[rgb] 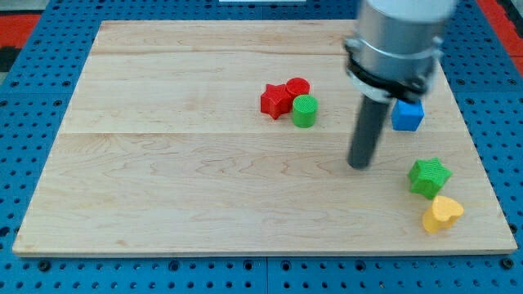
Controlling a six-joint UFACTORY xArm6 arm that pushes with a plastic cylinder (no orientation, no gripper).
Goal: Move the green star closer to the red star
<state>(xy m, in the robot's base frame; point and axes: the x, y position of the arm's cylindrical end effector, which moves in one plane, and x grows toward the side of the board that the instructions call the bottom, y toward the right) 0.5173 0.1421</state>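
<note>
1. Our rod stands over the right half of the wooden counter, my tip resting on bare wood to the view's left of the green star and apart from it.

2. We carry no gripper here: the arm ends in a plain rod, so there are no jaws to be wide or closed, and it has hold of nothing.

3. The green star lies near the counter's lower right corner, with a yellow heart-shaped block just below it, close enough that we cannot tell whether the two touch.

4. The red star sits near the middle of the counter toward the view's top, packed against a red cylinder and a green cylinder.

5. A blue cube lies to the view's right of the rod, partly behind it, well above the green star.

6. In our judgement the task is barely begun: the two stars are well apart, with open wood between them.

7. What is left, as we read it, is nearly everything. The tip is to the view's left of the star; to push it up and to the left, we would first have to get round to its lower right, where the yellow block crowds the approach.
</note>
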